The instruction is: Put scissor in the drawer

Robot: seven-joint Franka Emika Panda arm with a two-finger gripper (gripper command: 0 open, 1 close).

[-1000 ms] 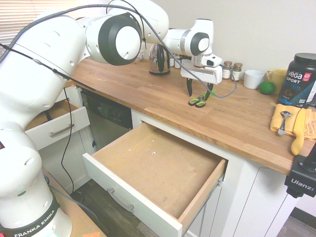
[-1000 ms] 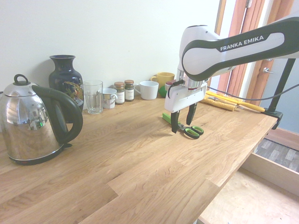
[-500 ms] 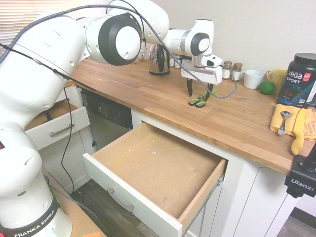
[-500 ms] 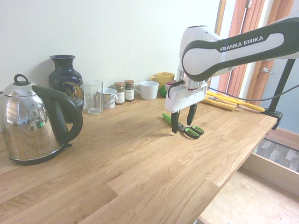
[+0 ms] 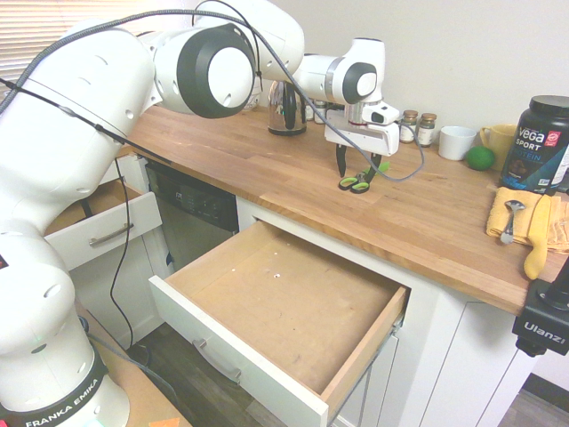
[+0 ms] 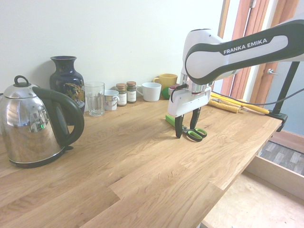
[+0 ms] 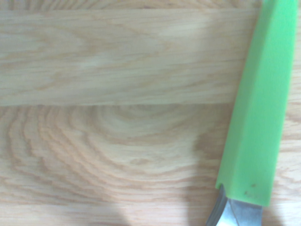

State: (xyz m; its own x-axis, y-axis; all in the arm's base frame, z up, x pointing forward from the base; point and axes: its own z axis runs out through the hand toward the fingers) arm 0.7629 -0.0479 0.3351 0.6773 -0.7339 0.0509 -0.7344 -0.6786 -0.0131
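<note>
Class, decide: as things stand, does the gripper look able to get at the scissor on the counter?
Probably yes. The gripper points down with open fingers either side of the scissor, which lies flat on the countertop with nothing crowding it.

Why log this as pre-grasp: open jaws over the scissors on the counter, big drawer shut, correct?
The drawer isn't shut; the first exterior view shows it pulled open and bare inside. The rest holds: gripper jaws open over the scissors on the counter.
</note>
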